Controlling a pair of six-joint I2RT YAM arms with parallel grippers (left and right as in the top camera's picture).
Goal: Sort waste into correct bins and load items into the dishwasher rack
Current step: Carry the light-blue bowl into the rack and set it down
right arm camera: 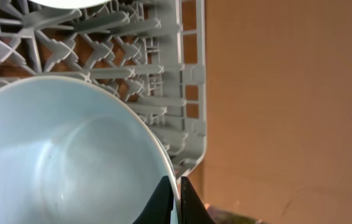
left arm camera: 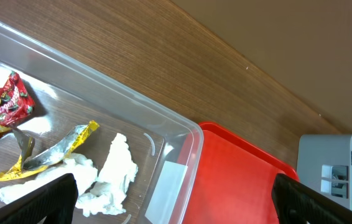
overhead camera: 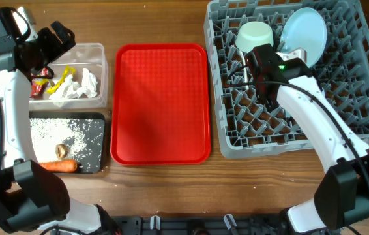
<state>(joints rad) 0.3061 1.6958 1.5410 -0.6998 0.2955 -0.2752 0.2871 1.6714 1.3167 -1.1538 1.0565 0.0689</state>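
My right gripper [overhead camera: 261, 51] is shut on the rim of a pale-blue bowl [overhead camera: 255, 34] in the grey dishwasher rack [overhead camera: 360, 98], beside the upright pale-blue plate [overhead camera: 305, 31]. In the right wrist view the fingers [right arm camera: 177, 194] pinch the bowl's [right arm camera: 64, 155] edge. My left gripper [overhead camera: 59, 38] is open and empty above the clear tub [overhead camera: 100, 49], which holds a red wrapper [left arm camera: 2, 106], a yellow wrapper [left arm camera: 58, 146] and white tissue [left arm camera: 111, 174]. The black tub [overhead camera: 100, 121] holds rice [overhead camera: 67, 134], a brown lump [overhead camera: 61, 151] and a carrot [overhead camera: 57, 166]. A pale-green dish is also in the rack.
A flat red tray [overhead camera: 161, 103] lies between the tubs and the rack; its corner shows in the left wrist view [left arm camera: 238, 180]. The rack's wall [right arm camera: 191, 93] stands close to the bowl.
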